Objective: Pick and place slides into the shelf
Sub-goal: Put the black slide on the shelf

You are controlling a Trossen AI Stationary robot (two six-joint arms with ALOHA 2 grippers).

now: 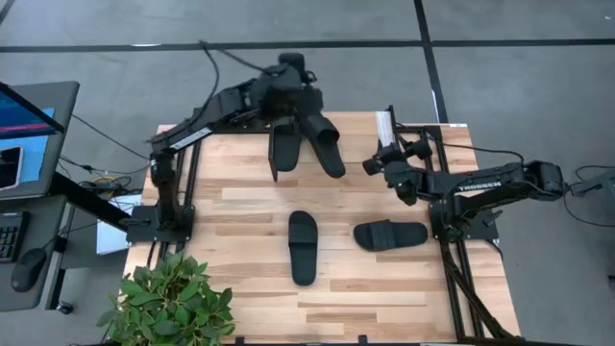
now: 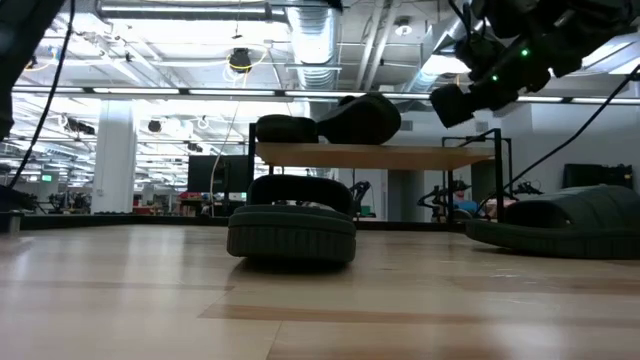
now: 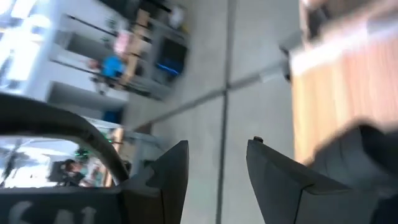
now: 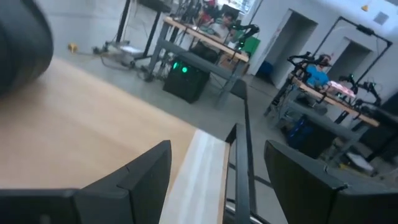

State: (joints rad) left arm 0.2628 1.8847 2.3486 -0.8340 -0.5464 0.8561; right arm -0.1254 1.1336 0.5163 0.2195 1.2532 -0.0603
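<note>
Two slides [image 1: 306,142] sit on the shelf [image 2: 380,155] under the left gripper [image 1: 288,72], fingers parted and empty, so lift clear; right gripper [image 1: 384,159] gapes empty near the shelf's right end.

Two slides [image 1: 306,144] lie on the shelf [image 1: 360,130] at upper centre. Two more lie on the table [image 1: 240,207] below: one [image 1: 303,246] at centre, one [image 1: 390,234] to its right.

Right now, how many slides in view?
4. Two lie on the shelf top under the left arm, one beside the other. Two on the table: one mid-table, one near the right arm's base.
</note>
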